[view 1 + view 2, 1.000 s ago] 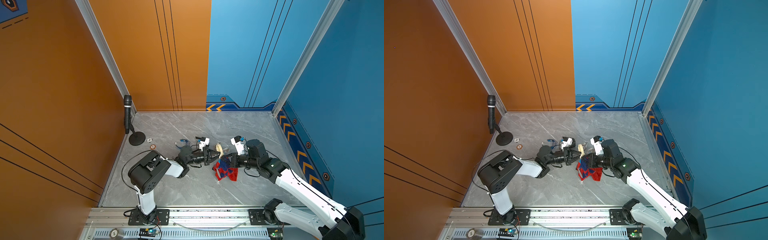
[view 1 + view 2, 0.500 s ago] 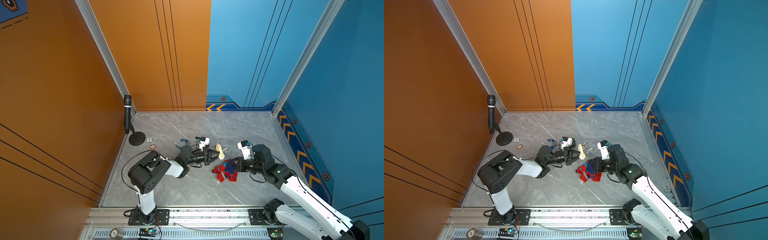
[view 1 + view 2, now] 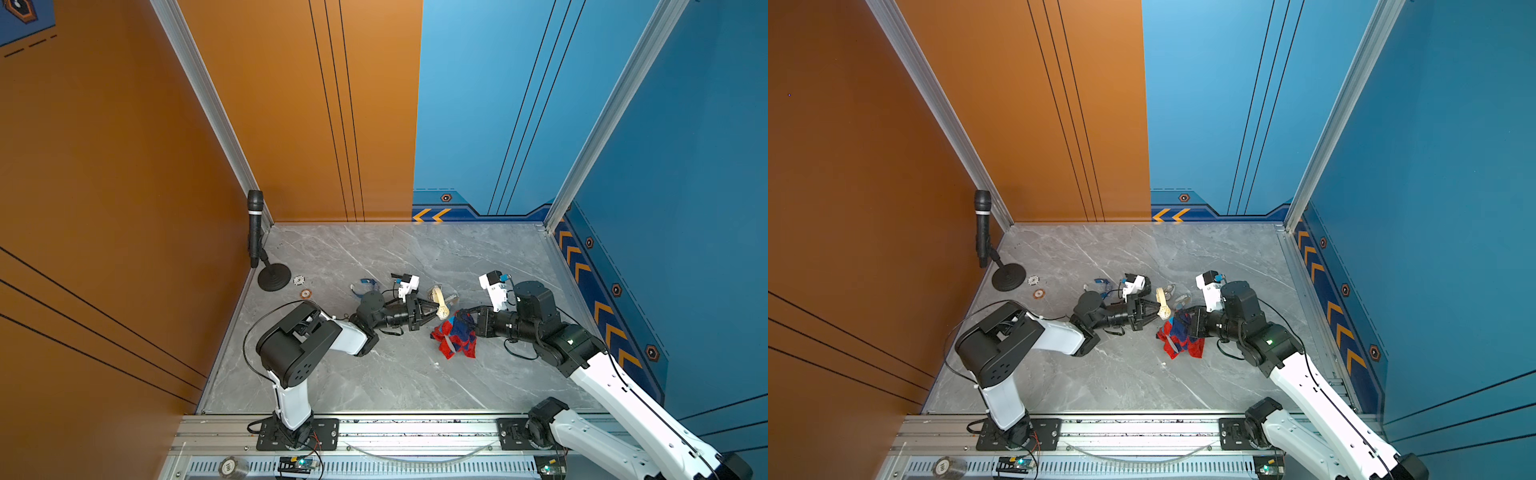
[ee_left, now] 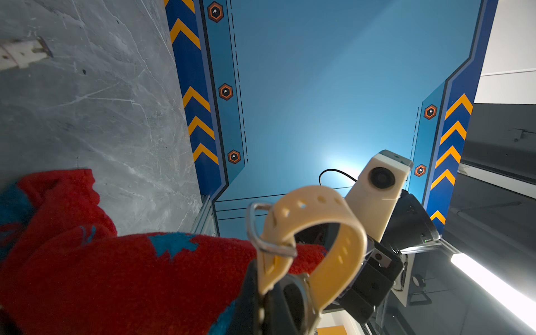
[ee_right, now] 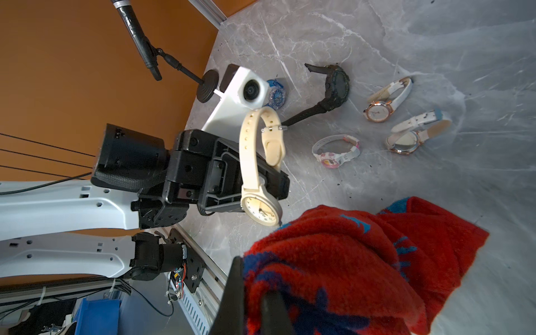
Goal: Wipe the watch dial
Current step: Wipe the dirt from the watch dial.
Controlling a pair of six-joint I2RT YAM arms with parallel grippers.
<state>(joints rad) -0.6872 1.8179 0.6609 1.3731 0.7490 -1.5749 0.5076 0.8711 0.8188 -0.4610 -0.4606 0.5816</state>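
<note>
The dial (image 5: 262, 212) sits just ahead of my right gripper (image 3: 468, 319), close to the cloth (image 5: 348, 261) but apart from it. The watch (image 5: 252, 162) is pinched near its case in my left gripper (image 3: 433, 309), its strap looping past those jaws. My right gripper is clamped on a bunch of cloth, the rest sagging beneath it. I judge the left hold thin: a hard push could twist the watch or knock it out. The loose cloth may snag the buckle (image 5: 272, 127), or my fingers, not fabric, could meet the glass. Other watches (image 5: 377, 111) lie beyond on the table (image 5: 464, 72).
</note>
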